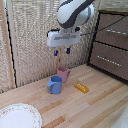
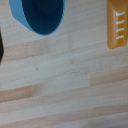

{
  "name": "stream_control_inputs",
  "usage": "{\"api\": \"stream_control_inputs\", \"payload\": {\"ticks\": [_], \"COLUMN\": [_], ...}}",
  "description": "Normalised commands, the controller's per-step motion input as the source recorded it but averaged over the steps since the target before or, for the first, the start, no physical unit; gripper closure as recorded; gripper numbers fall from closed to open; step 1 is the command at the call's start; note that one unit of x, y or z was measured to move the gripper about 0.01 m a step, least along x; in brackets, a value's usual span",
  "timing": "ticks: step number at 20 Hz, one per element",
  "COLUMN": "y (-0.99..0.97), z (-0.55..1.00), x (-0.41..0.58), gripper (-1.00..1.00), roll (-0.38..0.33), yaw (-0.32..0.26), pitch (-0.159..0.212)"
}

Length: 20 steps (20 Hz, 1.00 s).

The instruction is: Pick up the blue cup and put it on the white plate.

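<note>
Starting at the exterior view's left: the white plate (image 1: 19,116) sits low on the wooden counter (image 1: 100,100), down at the near corner, its faintly patterned rim showing and nothing on it. Moving right, there's the blue cup (image 1: 55,85), upright on the counter, well apart from the plate, handle toward the plate's side. Just behind it and a touch to the right stands the pink cup (image 1: 63,74), very close to the blue one; whether they touch, I cannot tell. Above them hangs the gripper (image 1: 62,51), up in the air and clear of both cups, its blue-tipped fingers (image 1: 68,50) pointing down with a gap between them and nothing held. Further right, an orange object (image 1: 81,87) lies flat on the counter, near the blue cup but apart from it. At the far right stands a dark drawer unit (image 1: 111,42) at the back of the counter.

In the wrist view, the blue cup (image 2: 42,16) shows its open mouth at one edge, the ribbed orange object (image 2: 118,25) sits at another, and bare wood grain lies between them.
</note>
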Motion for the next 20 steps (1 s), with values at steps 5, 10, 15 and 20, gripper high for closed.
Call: {"api": "stream_control_inputs", "payload": {"ticks": [5, 10, 15, 20], "y": [-0.06, -0.06, -0.05, -0.03], "z": [-0.24, -0.27, -0.33, -0.39], "x": [0.059, 0.041, 0.025, 0.057], "gripper": [-1.00, -1.00, -1.00, -1.00], "roll": [0.000, 0.000, 0.000, 0.000], "yaw": [0.010, 0.006, 0.007, 0.008], "pitch": [0.046, 0.094, 0.062, 0.020]}}
